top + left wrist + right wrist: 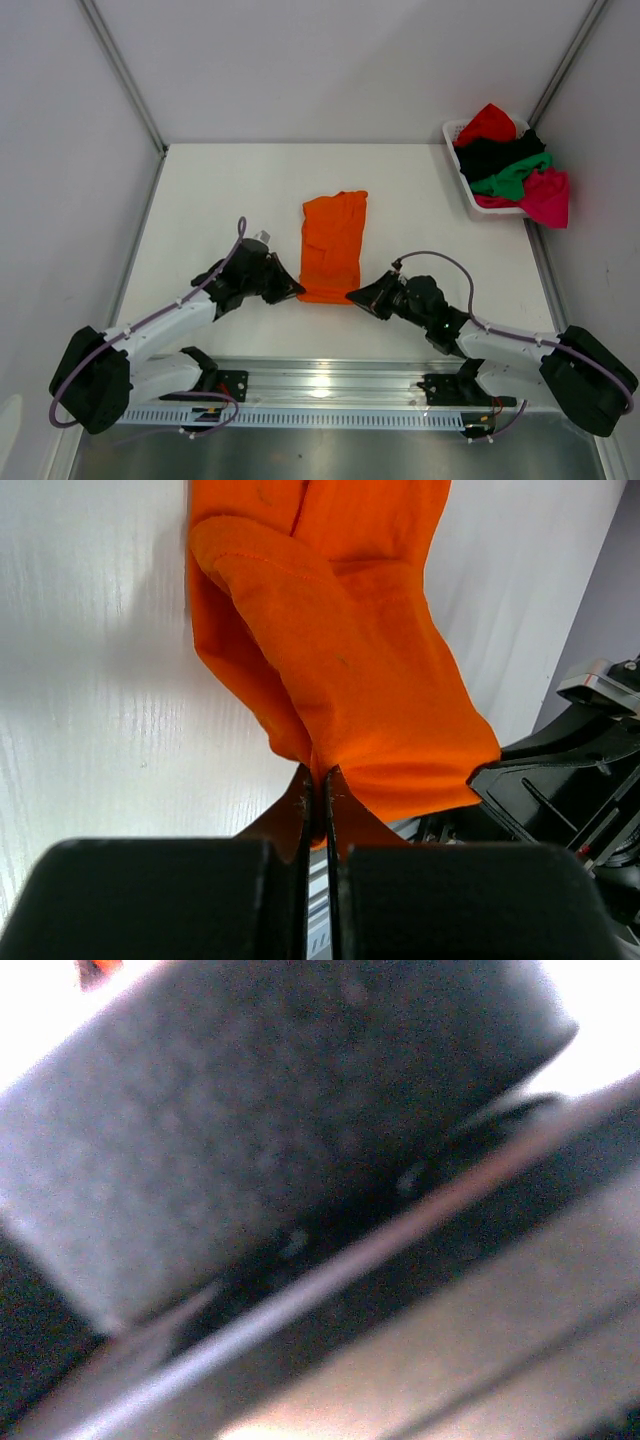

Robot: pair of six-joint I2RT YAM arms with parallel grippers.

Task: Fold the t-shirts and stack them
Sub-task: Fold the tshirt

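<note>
The orange t-shirt [333,240] lies as a long folded strip at the middle of the white table [220,200]. The left gripper [297,291] is at the strip's lower left corner, its jaws pressed together on a pinch of the orange cloth. The right gripper [354,296] sits at the lower right corner, and its wrist view is a blur, but its jaws hold a pinch of the orange cloth. At upper right, the white basket [463,185] holds the red t-shirt [487,122], black t-shirt [495,155], green t-shirt [512,180] and magenta-pink t-shirt [548,195] in a heap.
</note>
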